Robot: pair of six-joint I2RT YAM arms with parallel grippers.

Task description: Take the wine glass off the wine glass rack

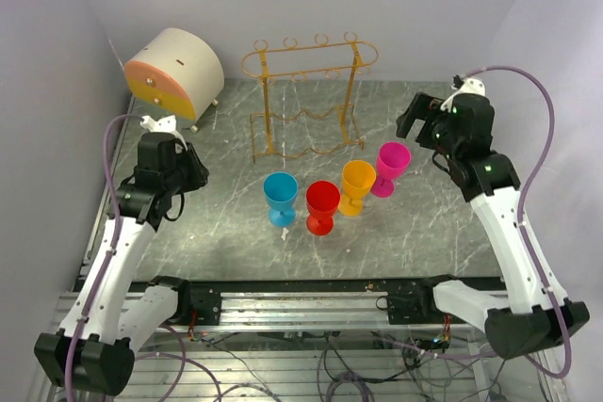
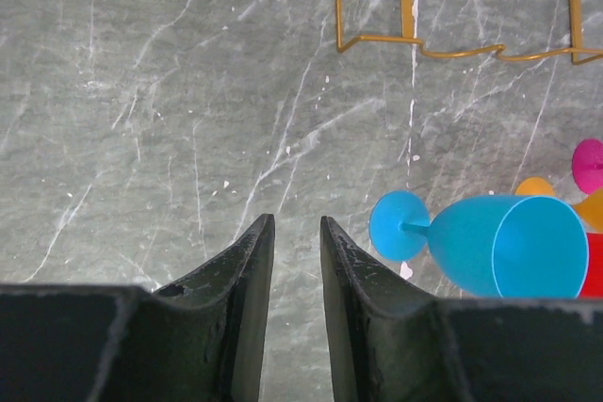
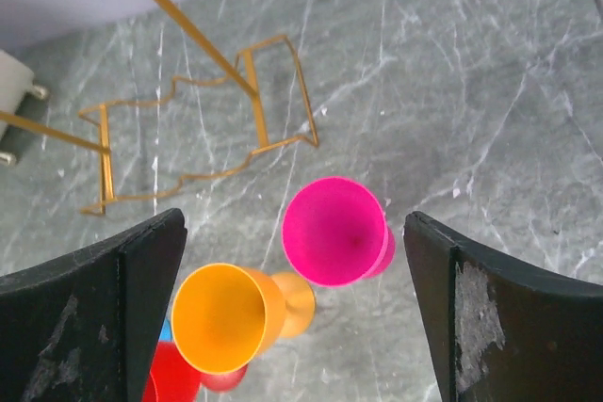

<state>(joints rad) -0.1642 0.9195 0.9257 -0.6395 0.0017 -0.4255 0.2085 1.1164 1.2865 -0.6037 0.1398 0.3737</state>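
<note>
Rack (image 1: pixel 308 112) golden wire, oval-topped | left gripper (image 2: pixel 296 221) narrowly apart | right gripper (image 3: pixel 294 223) wide apart

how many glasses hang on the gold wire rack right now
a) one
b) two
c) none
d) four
c: the wine glass rack is bare, while the blue glass, red glass, orange glass and pink glass all stand on the table in front of it.

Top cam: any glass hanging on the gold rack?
No, the wine glass rack is bare; blue glass, red glass, orange glass and pink glass stand on the table.
</note>
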